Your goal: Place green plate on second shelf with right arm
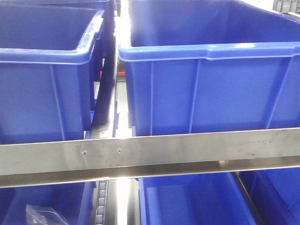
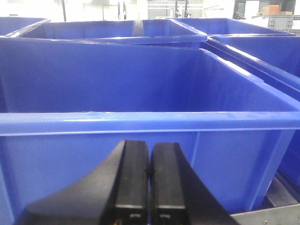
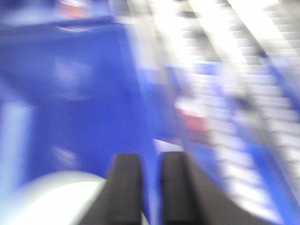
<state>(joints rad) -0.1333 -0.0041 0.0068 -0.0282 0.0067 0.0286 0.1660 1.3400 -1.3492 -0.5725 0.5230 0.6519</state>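
The right wrist view is badly blurred. The green plate [image 3: 56,201] shows as a pale round shape at the bottom left. It runs under the left finger, and a sliver of it shows low in the gap. My right gripper [image 3: 151,161] is moving with its jaws close together, gripping the plate's rim, over a blue bin [image 3: 79,93]. My left gripper [image 2: 149,154] is shut and empty, its fingers touching, just in front of the wall of a blue bin [image 2: 140,117]. Neither gripper nor the plate shows in the front view.
Two large blue bins [image 1: 42,84] [image 1: 211,89] sit on a shelf behind a steel rail [image 1: 187,150]. More blue bins [image 1: 187,201] stand on the level below, one holding a clear plastic bag [image 1: 44,214]. Roller tracks [image 3: 243,70] run to the right of my right gripper.
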